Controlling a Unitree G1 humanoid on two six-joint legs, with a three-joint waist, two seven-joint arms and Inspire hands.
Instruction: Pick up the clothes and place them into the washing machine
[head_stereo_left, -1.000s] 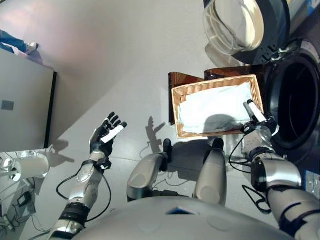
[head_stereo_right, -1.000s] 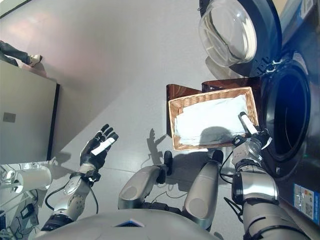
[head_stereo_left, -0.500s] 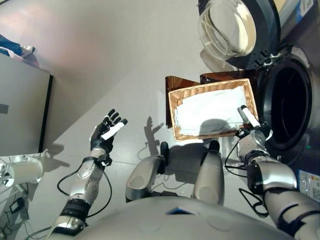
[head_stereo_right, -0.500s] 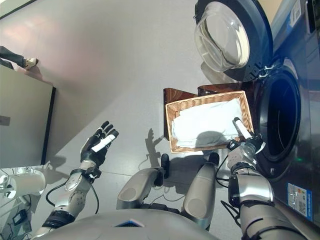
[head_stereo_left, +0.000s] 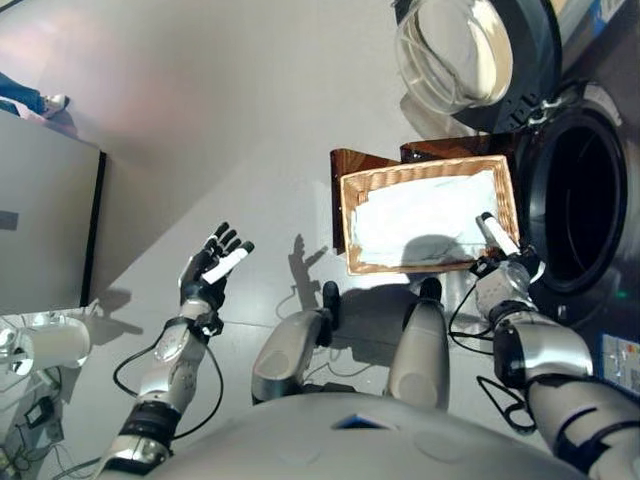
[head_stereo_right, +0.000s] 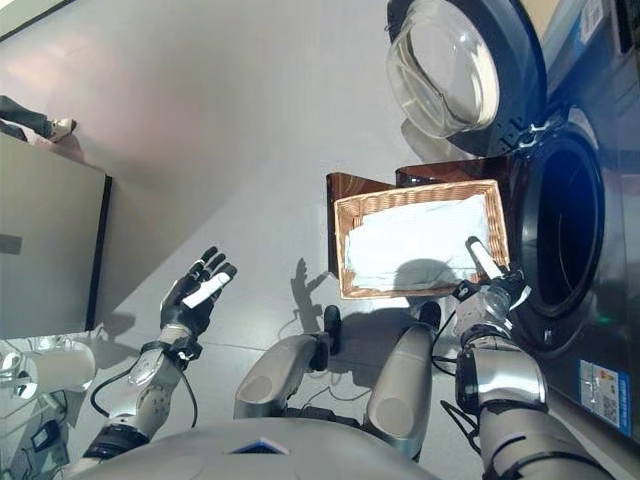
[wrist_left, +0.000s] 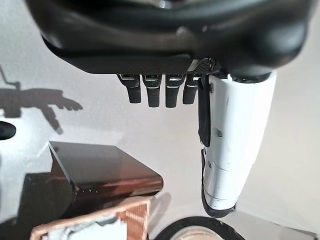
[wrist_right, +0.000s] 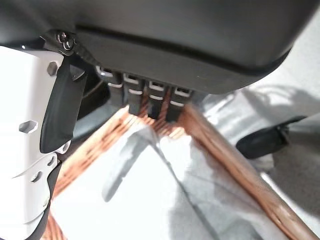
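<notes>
**Reaching for the laundry**

The left hand (head_stereo_left: 213, 268) hangs idle over the floor, fingers spread. The right hand (head_stereo_left: 503, 262) hovers at the basket's (head_stereo_left: 345, 225) near corner, fingers straight, holding nothing. White clothes (head_stereo_left: 425, 215) lie flat inside, seemingly one folded sheet. Best to dip in, bunch plenty of cloth, then swing toward the open washing machine (head_stereo_left: 580, 195) beyond.

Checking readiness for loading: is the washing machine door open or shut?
Open. The round glass door is swung clear of the washing machine, and the dark drum opening shows uncovered beside the wicker basket.
</notes>
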